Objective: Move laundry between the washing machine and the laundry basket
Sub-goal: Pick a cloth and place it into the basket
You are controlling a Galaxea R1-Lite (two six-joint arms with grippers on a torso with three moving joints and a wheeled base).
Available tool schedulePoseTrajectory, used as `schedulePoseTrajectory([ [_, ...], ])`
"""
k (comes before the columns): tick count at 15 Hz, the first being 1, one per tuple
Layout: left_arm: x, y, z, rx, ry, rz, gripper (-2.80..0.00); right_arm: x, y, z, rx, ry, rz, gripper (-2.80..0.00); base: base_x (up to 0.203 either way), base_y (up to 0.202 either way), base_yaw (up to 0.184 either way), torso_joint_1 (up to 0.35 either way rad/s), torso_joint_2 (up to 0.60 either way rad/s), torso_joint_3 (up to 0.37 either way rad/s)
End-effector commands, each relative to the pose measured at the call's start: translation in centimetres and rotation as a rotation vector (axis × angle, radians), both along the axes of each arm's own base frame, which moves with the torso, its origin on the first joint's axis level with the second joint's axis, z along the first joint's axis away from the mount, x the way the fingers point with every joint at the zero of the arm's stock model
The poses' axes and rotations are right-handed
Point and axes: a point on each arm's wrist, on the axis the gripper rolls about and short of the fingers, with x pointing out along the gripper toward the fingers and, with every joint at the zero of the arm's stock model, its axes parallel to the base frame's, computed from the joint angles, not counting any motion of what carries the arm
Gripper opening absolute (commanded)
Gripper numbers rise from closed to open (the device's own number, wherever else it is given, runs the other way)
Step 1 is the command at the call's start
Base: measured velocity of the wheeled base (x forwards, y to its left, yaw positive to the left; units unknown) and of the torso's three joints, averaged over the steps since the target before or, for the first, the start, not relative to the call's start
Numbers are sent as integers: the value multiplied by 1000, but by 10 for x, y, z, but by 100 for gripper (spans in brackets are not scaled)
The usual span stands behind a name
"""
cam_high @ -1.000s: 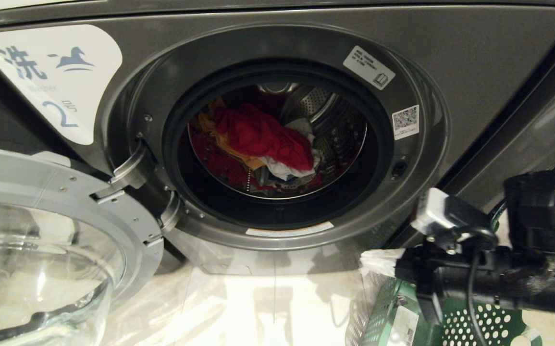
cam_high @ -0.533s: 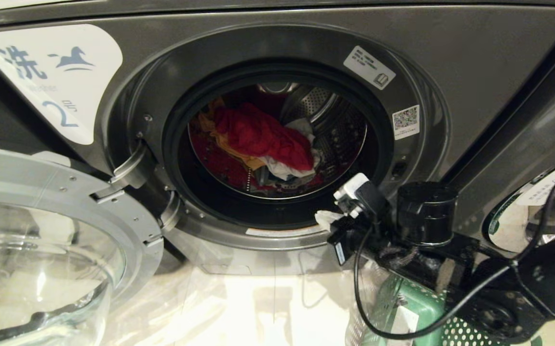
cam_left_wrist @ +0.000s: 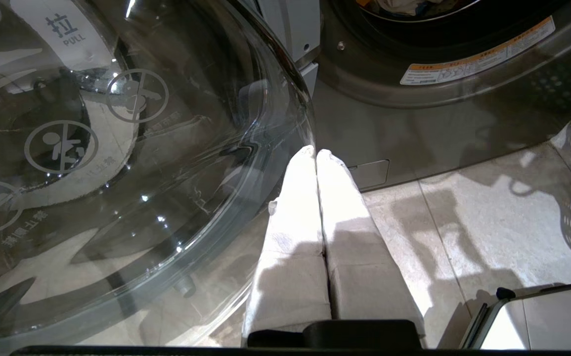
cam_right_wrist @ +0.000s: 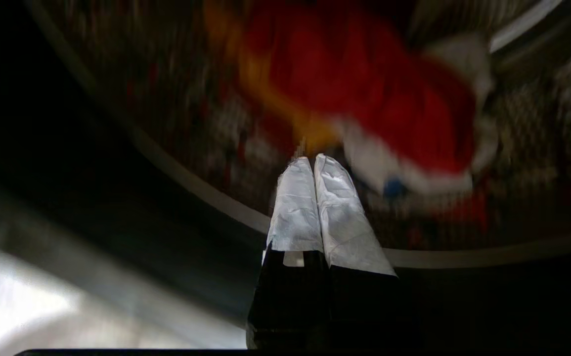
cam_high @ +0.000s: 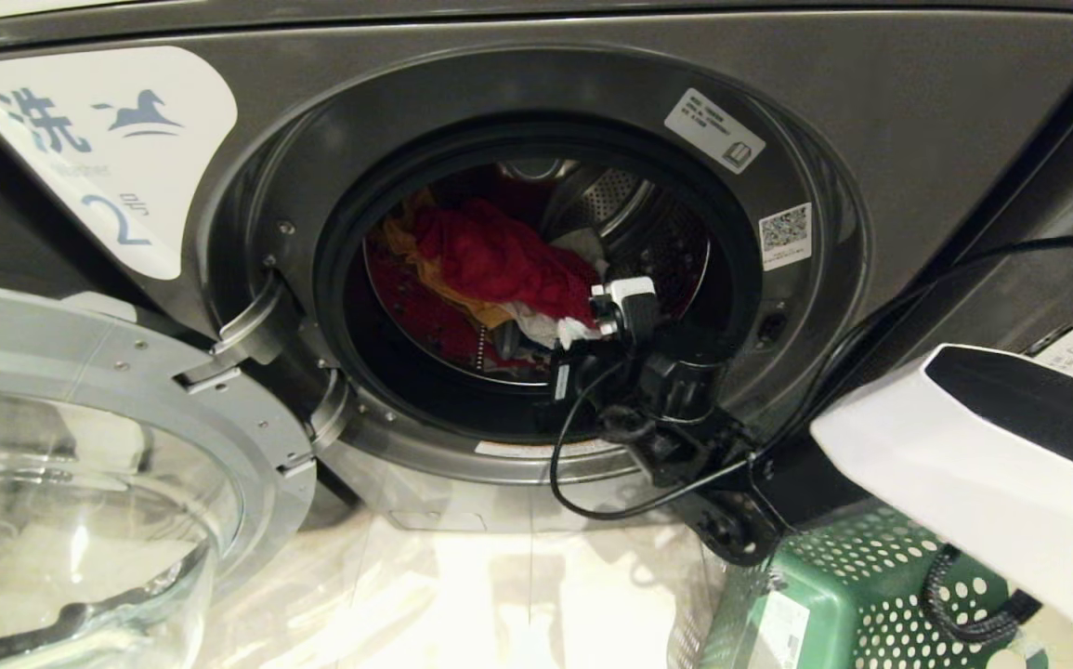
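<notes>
The glass door (cam_high: pixel 81 483) hangs open at far left, and the left gripper (cam_left_wrist: pixel 315 153) sits low beside it, fingers pressed together, empty. The washing machine (cam_high: pixel 536 84) gapes at centre — red, orange and white laundry (cam_high: pixel 499 265) heaped in its drum. The right gripper (cam_high: pixel 582 327) reaches into the opening, fingers together, holding nothing. The laundry basket (cam_high: pixel 833 595) stands on the floor at lower right.

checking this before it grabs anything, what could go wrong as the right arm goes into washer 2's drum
The right gripper is shut at the drum mouth, close to the laundry; unless it opens first it may just push the pile deeper.

Its loose black cable hangs in a loop over the washing machine door opening's lower rim and could snag.

The red, orange-yellow and white pieces overlap, so one grab may drag several out.
</notes>
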Motion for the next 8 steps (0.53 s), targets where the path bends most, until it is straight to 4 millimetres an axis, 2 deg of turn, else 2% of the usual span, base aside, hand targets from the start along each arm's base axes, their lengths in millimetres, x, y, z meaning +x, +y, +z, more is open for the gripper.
schedulePoseTrajectory([
  [1, 0, 0, 0, 2, 2, 0, -280, 21, 17, -21, 30, -25, -14, -280, 0, 0, 0, 0, 0, 0],
  [4, 0, 0, 0, 2, 1, 0, -280, 38, 38, -30, 82, -81, -6, -280, 0, 0, 0, 0, 0, 0],
  [7, 0, 0, 0, 2, 1, 0, -280, 56, 56, -30, 124, -135, -5, -280, 0, 0, 0, 0, 0, 0],
  [8, 0, 0, 0, 2, 1, 0, -280, 61, 60, -37, 112, -120, -4, -280, 0, 0, 0, 0, 0, 0],
])
